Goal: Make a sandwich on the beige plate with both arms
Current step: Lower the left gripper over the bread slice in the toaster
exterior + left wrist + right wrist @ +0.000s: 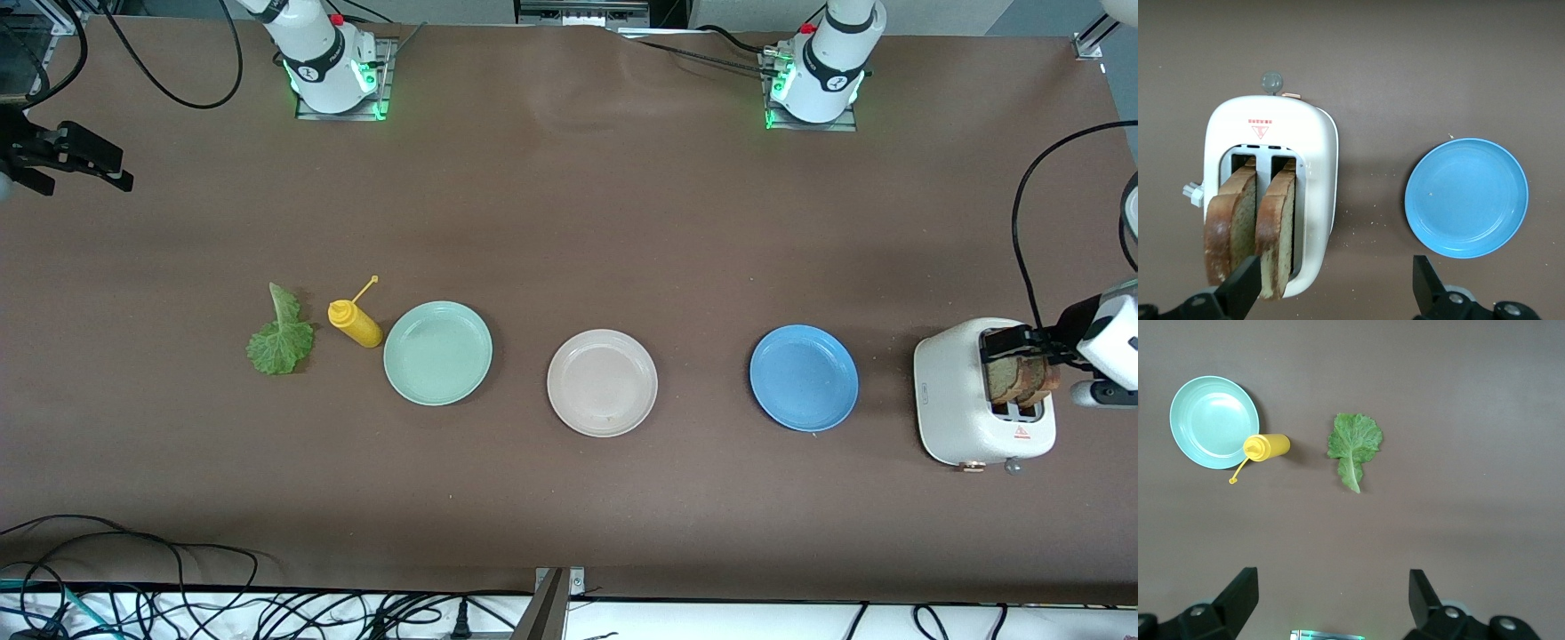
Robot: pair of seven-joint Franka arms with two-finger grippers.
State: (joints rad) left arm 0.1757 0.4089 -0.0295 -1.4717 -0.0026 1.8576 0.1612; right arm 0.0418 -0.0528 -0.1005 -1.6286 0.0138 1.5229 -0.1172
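Sandwich: it is not yet existing; its parts are still lying apart, and nothing is lying on the beige plate (pixel 602 382).
Beige plate: it is sitting bare in the middle of the row, between the mint-green plate (pixel 437 352) and the blue plate (pixel 804 377), well apart from both grippers.
Bread slices: the two bread slices (pixel 1251 227) are standing upright in the slots of the white toaster (pixel 1275 187), directly under the left gripper.
Left gripper: the left gripper (pixel 1335 283) is hanging over the toaster with its jaws spread wide and holding nothing; one finger is showing over the bread, the other over bare table beside the toaster. The blue plate is lying near it, toward the middle of the table.
Lettuce leaf: the lettuce leaf (pixel 1353 447) is lying flat on the table, below the right gripper's camera but not between its fingers.
Right gripper: the right gripper (pixel 1335 593) is hovering high at its own end of the table, jaws wide apart and empty.
Yellow bottle: the yellow bottle (pixel 1268 446) is standing upright between the leaf and the mint-green plate, close to that plate's rim.
Progress: I am judging that the task is only starting; the bread and the leaf are all still waiting to go onto the plate.
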